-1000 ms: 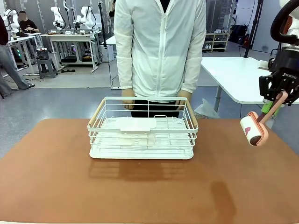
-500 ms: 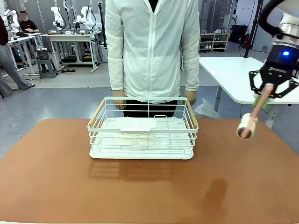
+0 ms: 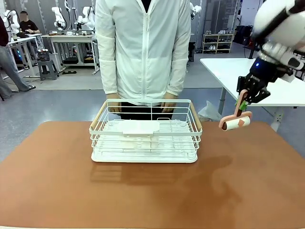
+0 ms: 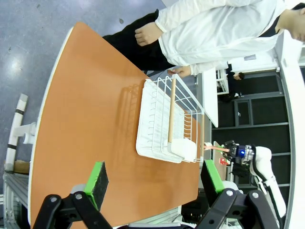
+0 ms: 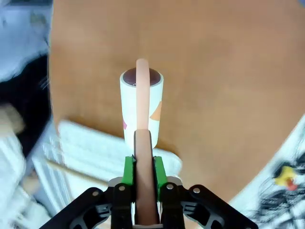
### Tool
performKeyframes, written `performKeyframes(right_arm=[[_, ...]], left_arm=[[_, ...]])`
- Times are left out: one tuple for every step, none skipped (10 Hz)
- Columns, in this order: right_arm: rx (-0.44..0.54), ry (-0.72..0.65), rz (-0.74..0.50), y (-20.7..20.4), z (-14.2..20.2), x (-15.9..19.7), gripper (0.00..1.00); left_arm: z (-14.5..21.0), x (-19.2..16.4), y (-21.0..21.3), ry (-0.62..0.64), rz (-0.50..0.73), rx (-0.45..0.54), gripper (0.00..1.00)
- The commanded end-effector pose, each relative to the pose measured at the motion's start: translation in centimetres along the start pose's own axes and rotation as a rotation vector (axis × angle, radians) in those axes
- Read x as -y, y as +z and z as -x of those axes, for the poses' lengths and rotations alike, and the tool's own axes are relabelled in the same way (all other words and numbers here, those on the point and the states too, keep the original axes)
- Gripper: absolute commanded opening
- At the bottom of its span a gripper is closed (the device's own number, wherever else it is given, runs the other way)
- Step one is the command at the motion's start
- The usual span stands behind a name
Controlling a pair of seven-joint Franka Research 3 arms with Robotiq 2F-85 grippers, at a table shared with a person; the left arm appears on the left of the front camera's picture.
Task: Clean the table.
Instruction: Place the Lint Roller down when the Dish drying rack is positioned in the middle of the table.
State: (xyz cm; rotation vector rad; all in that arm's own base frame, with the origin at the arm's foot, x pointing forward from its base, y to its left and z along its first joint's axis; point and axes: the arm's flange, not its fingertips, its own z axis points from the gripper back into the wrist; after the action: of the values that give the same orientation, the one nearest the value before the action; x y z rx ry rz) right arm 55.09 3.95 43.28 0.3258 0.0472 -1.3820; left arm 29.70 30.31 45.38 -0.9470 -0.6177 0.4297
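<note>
The terracotta surface (image 3: 152,191) fills the lower half of the front frame, bare apart from the white wire basket (image 3: 146,131) sitting just left of centre toward its far edge. A person in a white jacket (image 3: 143,47) stands behind the basket, and has stepped toward the left of the frame over the last second, hands hanging just behind the basket's far rim.

My right arm has swung in from the far right edge toward the upper right of the frame and now hangs over the surface's far right corner. My right pincer (image 3: 244,101) is pressed tight on the pink handle of the lint roller (image 3: 234,123); in my right wrist picture the green pads clamp that handle on both sides. The roller has turned as I moved: a second ago its drum hung at a slant lower down by the right edge, and now it lies nearly level, closer to the basket but clear of the wood. I judge the rolling is most likely over; the next step is setting the roller down and letting go.

My left pincer (image 4: 155,179) stands spread and empty, high above the surface.
</note>
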Motion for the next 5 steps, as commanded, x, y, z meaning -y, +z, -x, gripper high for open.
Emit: performKeyframes(right_arm=[[0.105,-0.125,-0.070,-2.1,0.9,1.1,0.21],[0.088,-0.133,-0.072,-2.8,0.4,1.2,0.21],[0.080,-0.153,-0.059,-3.8,-0.2,1.1,0.21],[0.083,-0.161,-0.051,-4.7,-0.7,0.9,0.21],[0.073,-0.170,-0.052,-5.4,-1.2,0.8,0.21]], left_arm=[[0.0,0.0,0.3,-0.015,0.025,0.007,1.00],[0.0,0.0,0.3,-0.015,0.025,0.007,1.00],[0.0,0.0,0.3,-0.015,0.025,0.007,1.00],[0.0,0.0,0.3,-0.015,0.025,0.007,1.00],[0.0,0.0,0.3,-0.015,0.025,0.007,1.00]])
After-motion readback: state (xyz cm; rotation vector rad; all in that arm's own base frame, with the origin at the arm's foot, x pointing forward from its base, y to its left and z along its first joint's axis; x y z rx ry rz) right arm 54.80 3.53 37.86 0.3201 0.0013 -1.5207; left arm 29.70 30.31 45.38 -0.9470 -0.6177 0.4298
